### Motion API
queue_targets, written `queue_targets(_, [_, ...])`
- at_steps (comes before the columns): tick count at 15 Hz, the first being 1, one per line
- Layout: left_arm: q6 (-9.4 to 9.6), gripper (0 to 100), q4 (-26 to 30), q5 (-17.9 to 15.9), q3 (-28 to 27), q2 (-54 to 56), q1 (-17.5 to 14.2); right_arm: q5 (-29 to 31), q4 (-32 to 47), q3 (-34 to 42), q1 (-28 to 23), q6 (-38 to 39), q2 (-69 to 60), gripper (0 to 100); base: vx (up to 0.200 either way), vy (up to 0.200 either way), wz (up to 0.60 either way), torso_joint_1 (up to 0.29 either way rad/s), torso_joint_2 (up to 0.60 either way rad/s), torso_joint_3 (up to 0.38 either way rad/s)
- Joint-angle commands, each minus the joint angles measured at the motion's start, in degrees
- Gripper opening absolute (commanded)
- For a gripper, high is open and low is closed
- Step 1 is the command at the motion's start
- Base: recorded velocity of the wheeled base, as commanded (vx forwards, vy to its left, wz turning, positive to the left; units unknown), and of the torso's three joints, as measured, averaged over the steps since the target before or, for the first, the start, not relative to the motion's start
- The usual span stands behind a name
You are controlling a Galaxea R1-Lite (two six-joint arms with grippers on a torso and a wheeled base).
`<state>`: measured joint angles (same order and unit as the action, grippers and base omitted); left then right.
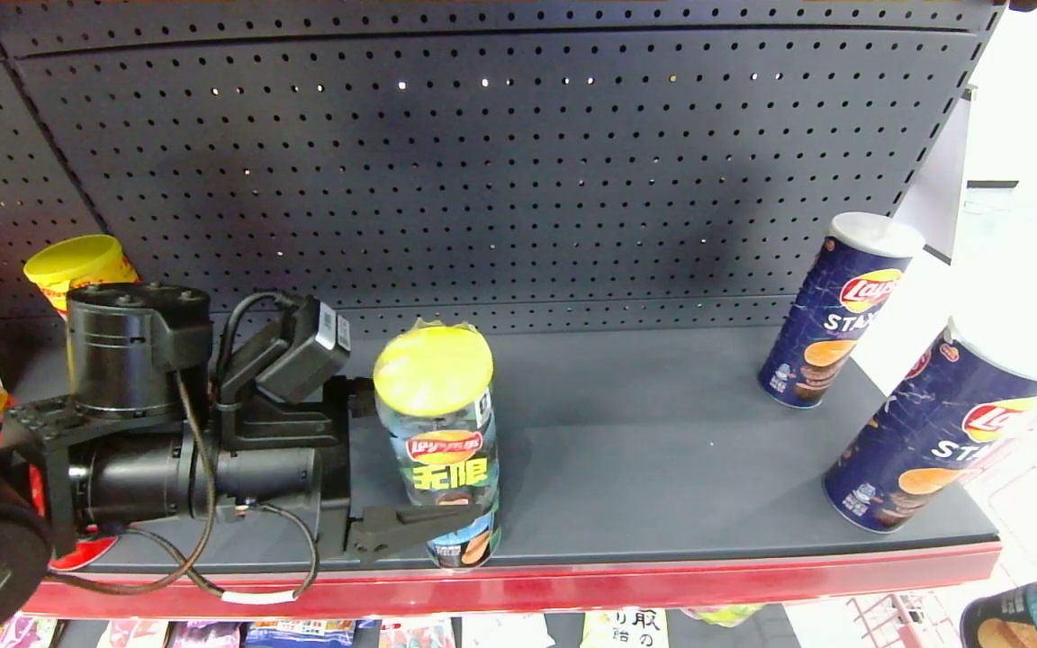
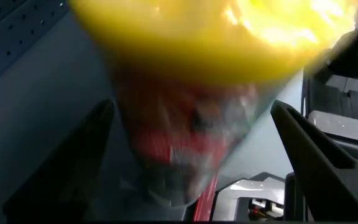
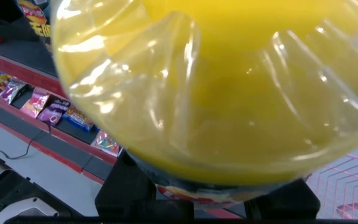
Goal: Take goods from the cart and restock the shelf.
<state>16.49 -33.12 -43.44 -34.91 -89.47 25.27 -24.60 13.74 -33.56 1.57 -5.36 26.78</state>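
The yellow-lid can [image 1: 443, 450] stands near the front edge of the shelf [image 1: 662, 450], inside the left gripper [image 2: 191, 134]; whether it is clamped, I cannot tell. The right gripper [image 3: 210, 194] grasps a second can [image 3: 229, 81].

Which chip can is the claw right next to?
The yellow-lidded can in the middle of the shelf, near the front edge: the left claw straddles it. The blue cans stand far right.
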Motion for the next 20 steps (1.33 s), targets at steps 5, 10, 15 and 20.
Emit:
queue_targets(5, [-1.82,100,0.07,0.10,10.74,14.06,-5.58,-4.49,-0.20,-4.94,1.59,-3.78,11.36,0,0.000,0.000,0.00,0.000,0.00,0.000])
queue_targets(10, [-8.85,100,0.60,3.27,18.21,27.68,-5.58,-1.68,-6.36,-7.92,15.83,-7.20,23.14,0,0.000,0.000,0.00,0.000,0.00,0.000])
queue_targets(15, [-12.89,100,4.65,10.65,19.80,36.56,-5.58,4.21,-16.64,-13.81,25.50,-7.12,37.11,0,0.000,0.000,0.00,0.000,0.00,0.000])
queue_targets(20, [-12.89,100,8.78,14.43,19.09,39.54,-5.58,8.78,-16.73,-23.04,30.60,-7.12,46.34,0,0.000,0.000,0.00,0.000,0.00,0.000])
